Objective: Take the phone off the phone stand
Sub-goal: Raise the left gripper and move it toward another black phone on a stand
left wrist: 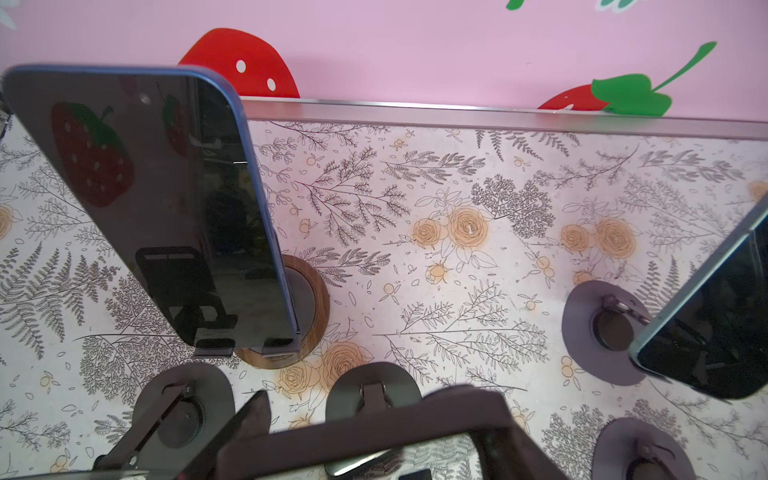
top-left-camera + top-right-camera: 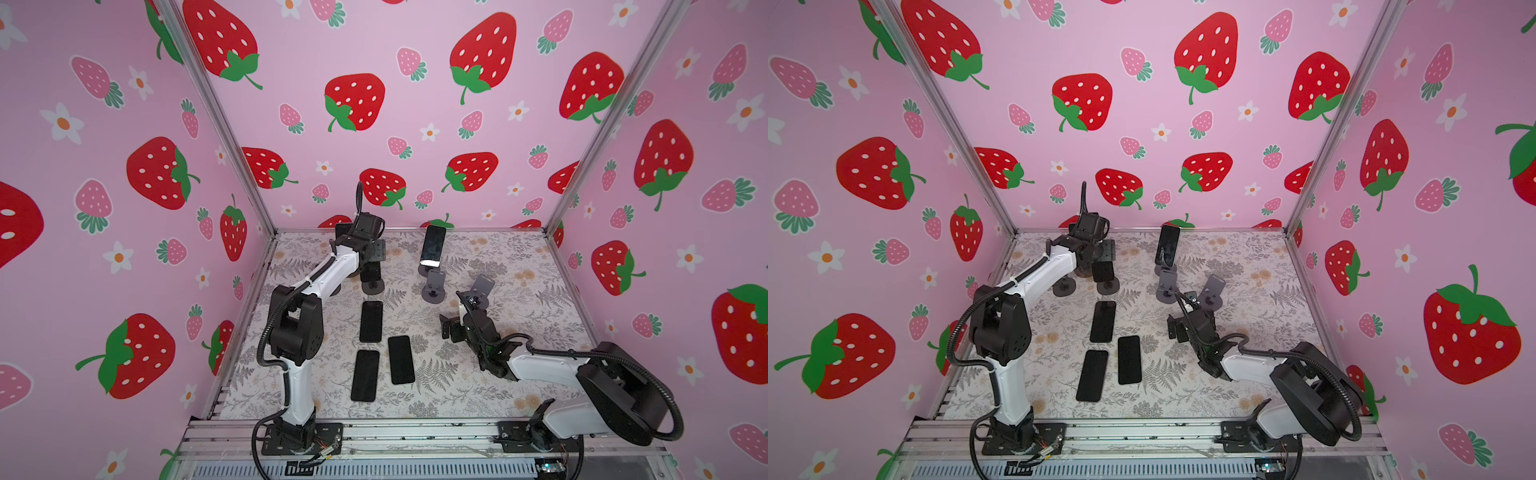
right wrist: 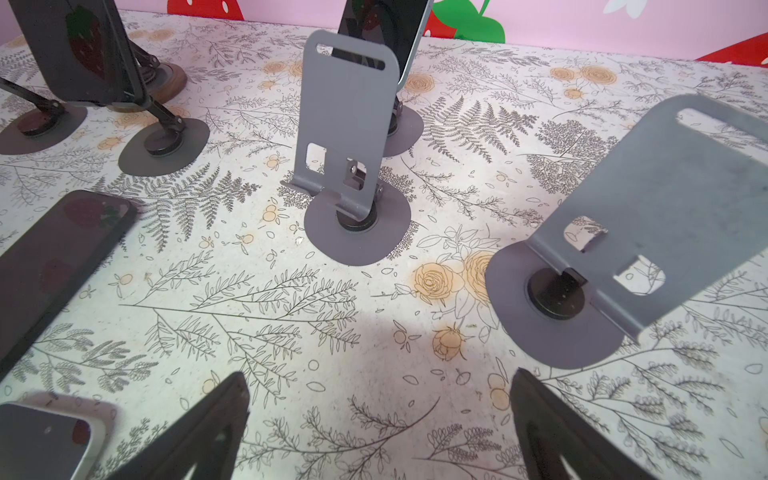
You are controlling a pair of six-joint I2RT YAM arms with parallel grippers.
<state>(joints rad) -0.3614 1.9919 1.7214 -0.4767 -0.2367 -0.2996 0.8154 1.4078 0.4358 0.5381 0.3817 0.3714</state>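
In the left wrist view a phone (image 1: pixel 353 436) in a dark case stands on a grey phone stand (image 1: pixel 374 386). My left gripper (image 1: pixel 380 415) is shut on the phone's upper end, with a finger against each side. In both top views this gripper (image 2: pixel 371 262) reaches to the back left of the table, over that phone (image 2: pixel 371 272) and its stand's base (image 2: pixel 372 286). My right gripper (image 3: pixel 378 378) is open and empty above bare table, in front of two empty grey stands (image 3: pixel 345 124) (image 3: pixel 648 216). A top view shows it at the right (image 2: pixel 451 328).
A blue-edged phone (image 1: pixel 158 208) leans on a wooden-based stand (image 1: pixel 316 299). Another phone (image 2: pixel 433 245) stands on a grey stand at the back middle. Three phones lie flat mid-table (image 2: pixel 371 321) (image 2: pixel 401 359) (image 2: pixel 365 375). An aluminium rail (image 1: pixel 498 114) edges the back.
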